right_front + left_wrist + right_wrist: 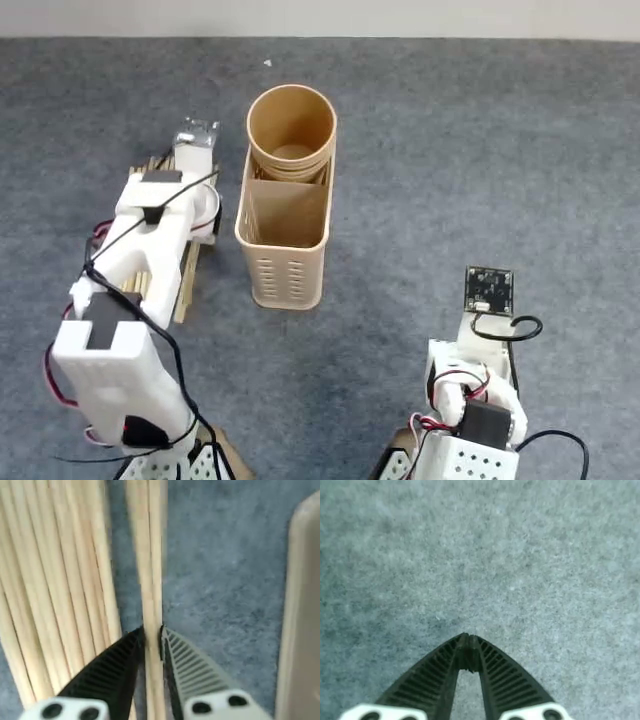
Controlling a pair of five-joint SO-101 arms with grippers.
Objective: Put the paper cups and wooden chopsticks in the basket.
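The left gripper (pixel 152 632) is clamped on a pair of chopsticks (pixel 150 555), next to the loose pile (pixel 55 580) lying just left of the basket (pixel 285 240). The cups (pixel 291 125) stand stacked in its far compartment. I would lift straight up so the pair clears the pile, then tip it upright over the near compartment. The right gripper (pixel 469 645) is closed on nothing above the carpet (pixel 520 555).
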